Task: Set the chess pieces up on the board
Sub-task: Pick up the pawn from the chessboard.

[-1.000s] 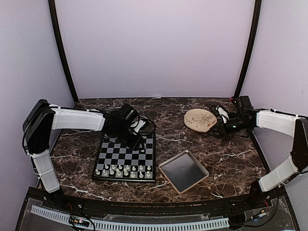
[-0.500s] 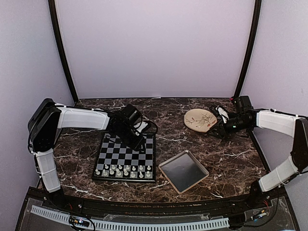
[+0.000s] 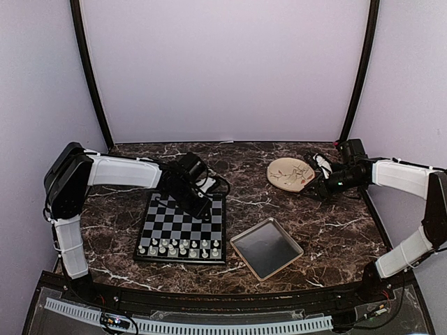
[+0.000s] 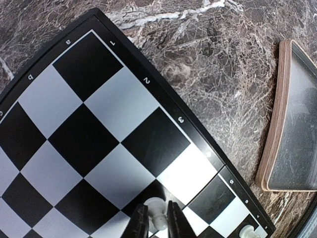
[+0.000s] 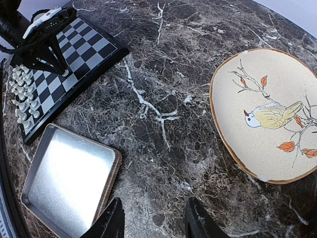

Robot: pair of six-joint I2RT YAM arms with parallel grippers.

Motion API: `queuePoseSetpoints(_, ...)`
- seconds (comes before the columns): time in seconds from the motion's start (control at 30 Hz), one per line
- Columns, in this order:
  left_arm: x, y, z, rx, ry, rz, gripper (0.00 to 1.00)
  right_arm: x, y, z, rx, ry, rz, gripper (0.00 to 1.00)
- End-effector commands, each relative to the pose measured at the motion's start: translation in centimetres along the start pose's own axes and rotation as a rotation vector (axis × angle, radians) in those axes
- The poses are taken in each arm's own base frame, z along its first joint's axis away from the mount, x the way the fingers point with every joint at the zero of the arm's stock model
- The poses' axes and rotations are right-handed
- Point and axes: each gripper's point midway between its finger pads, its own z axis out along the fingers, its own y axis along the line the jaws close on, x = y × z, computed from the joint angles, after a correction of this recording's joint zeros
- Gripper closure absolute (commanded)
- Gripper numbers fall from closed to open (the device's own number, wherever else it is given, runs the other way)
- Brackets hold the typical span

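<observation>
Left arm [image 3: 119, 171] swung right since prev. frame; left pincer [image 4: 157, 222] closing on chess piece [image 4: 155, 204] betw. its tips on board [image 4: 94, 124]; right pincer [image 5: 154, 224] open.

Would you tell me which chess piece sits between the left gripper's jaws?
The lone piece near the board's right edge, standing apart from the two rows along the near edge; the left gripper's jaws flank it.

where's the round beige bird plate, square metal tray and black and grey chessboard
round beige bird plate [image 5: 247, 144], right wrist view, bare cream surface
square metal tray [image 5: 64, 173], right wrist view, shiny floor
black and grey chessboard [image 4: 116, 106], left wrist view, empty grey square
</observation>
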Motion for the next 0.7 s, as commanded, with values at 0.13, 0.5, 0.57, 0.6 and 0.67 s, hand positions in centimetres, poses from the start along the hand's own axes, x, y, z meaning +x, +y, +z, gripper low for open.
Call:
queuePoseSetpoints(0.13, -0.4, -0.2, -0.7, -0.009, 0.006, 0.019, 0.89, -0.5, 0.1, -0.4, 0.001, -0.030, -0.023, 0.58)
queuePoseSetpoints(0.5, 1.7, 1.5, -4.9, -0.138, 0.024, -0.019, 0.94, -0.7, 0.2, -0.3, -0.011, -0.036, -0.023, 0.58)
queuePoseSetpoints(0.57, 3.2, 2.0, -5.9, -0.167, 0.048, -0.047, 0.94, -0.8, 0.3, -0.3, -0.015, -0.037, -0.022, 0.58)
queuePoseSetpoints(0.6, 4.1, 2.3, -6.3, -0.181, 0.061, -0.065, 0.94, -0.8, 0.4, -0.3, -0.019, -0.038, -0.023, 0.58)
queuePoseSetpoints(0.67, 5.7, 2.9, -7.3, -0.214, 0.082, -0.103, 0.94, -0.8, 0.4, -0.3, -0.021, -0.039, -0.022, 0.58)
